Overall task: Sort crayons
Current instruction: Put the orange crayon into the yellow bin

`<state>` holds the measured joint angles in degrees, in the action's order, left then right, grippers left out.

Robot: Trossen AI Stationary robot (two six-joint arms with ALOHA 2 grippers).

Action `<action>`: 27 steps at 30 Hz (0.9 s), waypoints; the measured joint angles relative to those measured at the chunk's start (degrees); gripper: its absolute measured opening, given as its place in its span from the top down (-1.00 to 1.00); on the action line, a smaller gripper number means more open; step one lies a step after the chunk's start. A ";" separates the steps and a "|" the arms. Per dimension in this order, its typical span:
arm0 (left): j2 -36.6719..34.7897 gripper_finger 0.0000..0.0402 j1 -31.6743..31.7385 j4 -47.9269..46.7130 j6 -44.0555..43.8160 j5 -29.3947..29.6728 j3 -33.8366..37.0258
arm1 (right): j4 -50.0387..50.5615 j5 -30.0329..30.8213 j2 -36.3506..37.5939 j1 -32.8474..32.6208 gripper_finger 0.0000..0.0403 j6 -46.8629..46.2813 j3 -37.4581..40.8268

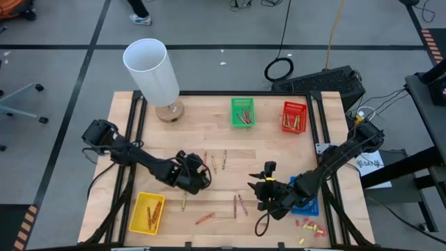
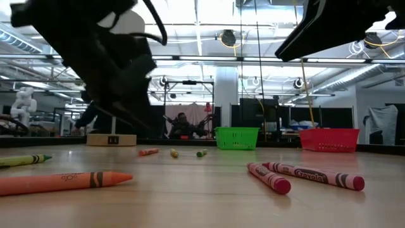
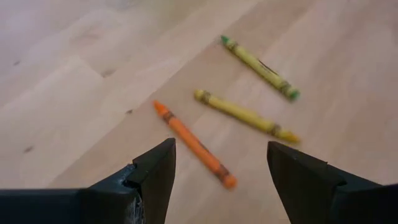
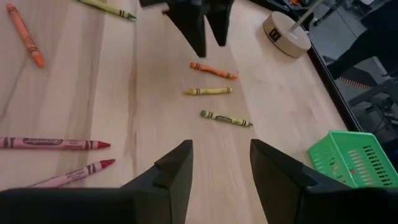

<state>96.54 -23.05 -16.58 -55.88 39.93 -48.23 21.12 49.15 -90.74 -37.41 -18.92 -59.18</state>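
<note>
Blue plastic under the right arm is mostly hidden in the high view, so its shape cannot be made out. In the low view both arms are dark blurs cut off at the upper edge, and the baskets' contents cannot be seen over their walls.

Loose crayons [image 1: 237, 206] lie scattered over the middle of the wooden tabletop [image 1: 209, 115]: thin paper-wrapped sticks in red, orange and olive-yellow. Ahead of the left hand [image 3: 219, 163] sit an orange crayon [image 3: 194, 144] and two yellow-green ones [image 3: 245, 115], close together but not touching. Two red crayons [image 4: 55, 144] lie side by side near the right hand [image 4: 221, 163], and one more orange crayon [image 4: 25, 34] lies well apart from them.

Left hand: fingers spread, empty, hovering just above the orange crayon near the tabletop's middle. Right hand: fingers parted, nothing between them, over the tabletop's right-centre.

A green basket [image 1: 242, 112] and a red basket [image 1: 295, 116] stand at the far edge, each with a few crayons inside; those in the green one look reddish, those in the red one yellowish. A yellow basket [image 1: 147, 213] at the near left corner holds several crayons, some of them orange. A white lamp [image 1: 153, 73] stands at the far left, and tiny red and yellow bits [image 1: 311, 226] cluster at the near right.
</note>
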 joint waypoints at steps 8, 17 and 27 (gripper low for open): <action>5.12 -0.25 0.33 -0.87 -6.81 1.10 -0.05 | -1.23 0.12 -0.19 0.00 0.29 -0.10 0.00; 5.92 -0.25 1.40 -0.41 -8.34 3.25 -0.07 | -2.90 0.13 -0.35 0.07 0.29 0.07 -0.02; 11.20 -0.12 2.27 1.83 -12.41 3.96 -0.27 | -2.90 0.11 -0.37 0.26 0.29 -0.04 -0.02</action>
<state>107.74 -20.78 -14.75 -68.29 43.89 -48.49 18.22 49.25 -91.11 -37.15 -18.96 -59.20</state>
